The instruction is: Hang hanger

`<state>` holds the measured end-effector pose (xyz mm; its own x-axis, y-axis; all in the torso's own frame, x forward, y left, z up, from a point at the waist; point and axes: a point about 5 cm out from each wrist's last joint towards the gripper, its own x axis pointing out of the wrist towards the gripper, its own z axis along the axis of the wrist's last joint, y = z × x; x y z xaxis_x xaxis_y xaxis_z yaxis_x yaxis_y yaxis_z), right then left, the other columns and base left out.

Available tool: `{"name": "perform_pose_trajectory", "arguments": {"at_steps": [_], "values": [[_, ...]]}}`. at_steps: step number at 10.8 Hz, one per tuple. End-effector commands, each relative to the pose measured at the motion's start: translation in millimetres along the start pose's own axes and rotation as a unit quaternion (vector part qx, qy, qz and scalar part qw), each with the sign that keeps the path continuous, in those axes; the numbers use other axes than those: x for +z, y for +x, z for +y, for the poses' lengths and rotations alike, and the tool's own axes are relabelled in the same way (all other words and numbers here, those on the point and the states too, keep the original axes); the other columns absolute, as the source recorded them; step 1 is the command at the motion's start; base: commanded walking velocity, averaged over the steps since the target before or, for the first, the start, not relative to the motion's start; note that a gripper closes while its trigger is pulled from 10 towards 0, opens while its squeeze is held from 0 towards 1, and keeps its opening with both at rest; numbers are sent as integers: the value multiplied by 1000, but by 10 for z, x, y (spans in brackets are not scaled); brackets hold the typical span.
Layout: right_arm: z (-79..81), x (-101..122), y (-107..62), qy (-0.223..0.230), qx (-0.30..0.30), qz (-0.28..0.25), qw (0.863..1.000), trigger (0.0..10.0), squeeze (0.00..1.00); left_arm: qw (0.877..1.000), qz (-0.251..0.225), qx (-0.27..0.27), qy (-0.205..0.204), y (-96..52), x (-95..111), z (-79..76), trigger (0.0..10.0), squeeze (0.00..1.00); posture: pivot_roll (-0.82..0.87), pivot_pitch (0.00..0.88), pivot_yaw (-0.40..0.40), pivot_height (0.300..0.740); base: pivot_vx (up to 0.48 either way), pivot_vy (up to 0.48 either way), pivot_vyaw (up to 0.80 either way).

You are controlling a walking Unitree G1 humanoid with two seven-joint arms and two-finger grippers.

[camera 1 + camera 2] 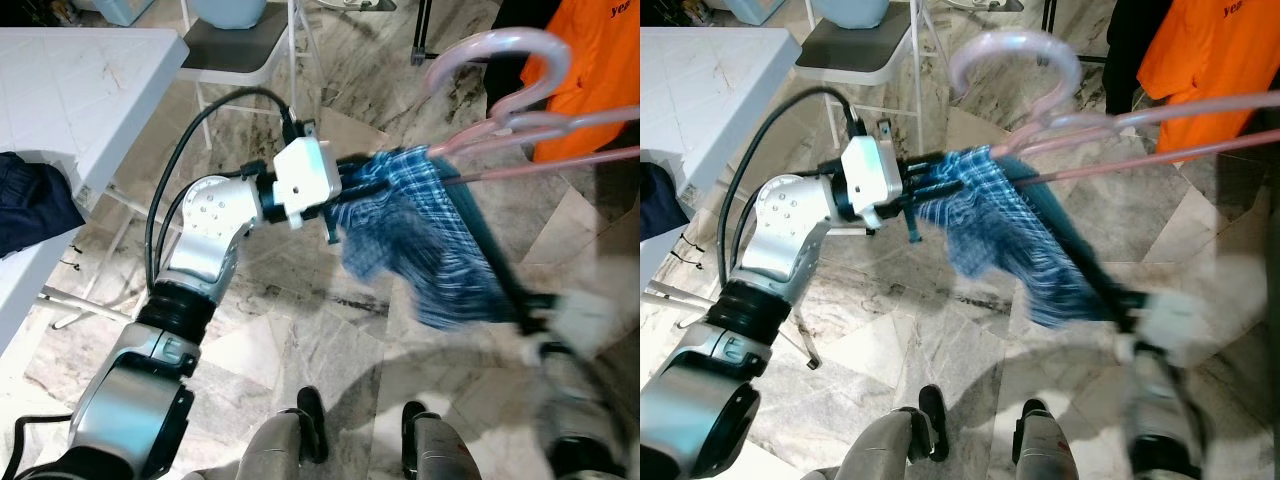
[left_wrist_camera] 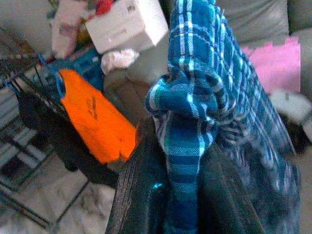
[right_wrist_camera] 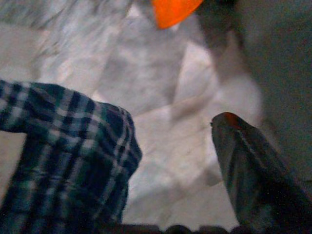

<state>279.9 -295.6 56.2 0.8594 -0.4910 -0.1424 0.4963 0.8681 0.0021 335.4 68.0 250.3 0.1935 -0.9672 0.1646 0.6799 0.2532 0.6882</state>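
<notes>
Left gripper [image 1: 352,188] clamped on a blue plaid cloth [image 1: 440,240] draped over a pink hanger [image 1: 520,110], above a marble floor [image 1: 300,330].
Nearest, the robot's own feet show low in the eye views; the right gripper [image 1: 480,235], blurred, reaches up under the cloth with its black finger [image 3: 253,170] bare in the wrist view, and whether it is open or closed I cannot tell; the left wrist view shows the cloth pinched between that gripper's dark fingers [image 2: 141,190]; the hanger is in mid-air between the two arms, hook up, its bars running right; a white counter [image 1: 70,90] stands at left, carrying a dark garment [image 1: 30,205]; beyond, a folding chair [image 1: 235,50] and an orange shirt [image 1: 590,70].
</notes>
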Motion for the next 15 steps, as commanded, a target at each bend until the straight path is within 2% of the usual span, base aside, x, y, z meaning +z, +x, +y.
{"name": "perform_pose_trajectory", "arguments": {"at_steps": [1, 3, 5, 7, 9, 11, 12, 15], "values": [[-205, -93, -42, 9, -43, 21, 999, 0, 0, 999, 13, 37, 10, -197, -60, 37, 0, 0, -71, 322, 210, 740, 0, 0, 0], [-460, 328, 110, 30, -83, -40, 995, 0, 0, 994, 88, 64, -26, -528, -385, -124, 0, 0, -102, 326, 187, 740, 0, 0, 0], [-468, 723, 224, 38, -76, -93, 992, 0, 0, 988, 123, 62, -65, -657, -575, -375, 0, 0, -108, 322, 168, 740, 0, 0, 0], [-369, 997, 275, 41, -56, -124, 990, 0, 0, 985, 133, 58, -93, -695, -695, -664, 0, 0, -120, 312, 134, 740, 0, 0, 0], [-308, 1052, 332, 34, -42, -121, 991, 0, 0, 983, 134, 43, -117, -714, -732, -831, 0, 0, -122, 304, 119, 740, 0, 0, 0], [-199, 1133, 366, 23, -27, -127, 991, 0, 0, 980, 146, 41, -128, -771, -780, -913, 0, 0, -119, 300, 109, 740, 0, 0, 0], [-126, 1196, 385, 17, -17, -134, 991, 0, 0, 977, 158, 36, -136, -828, -814, -977, 0, 0, -115, 298, 105, 740, 0, 0, 0], [-72, 1332, 439, 15, -8, -147, 989, 0, 0, 968, 193, 10, -163, -962, -900, -1156, 0, 0, -112, 296, 102, 740, 0, 0, 0]]}}
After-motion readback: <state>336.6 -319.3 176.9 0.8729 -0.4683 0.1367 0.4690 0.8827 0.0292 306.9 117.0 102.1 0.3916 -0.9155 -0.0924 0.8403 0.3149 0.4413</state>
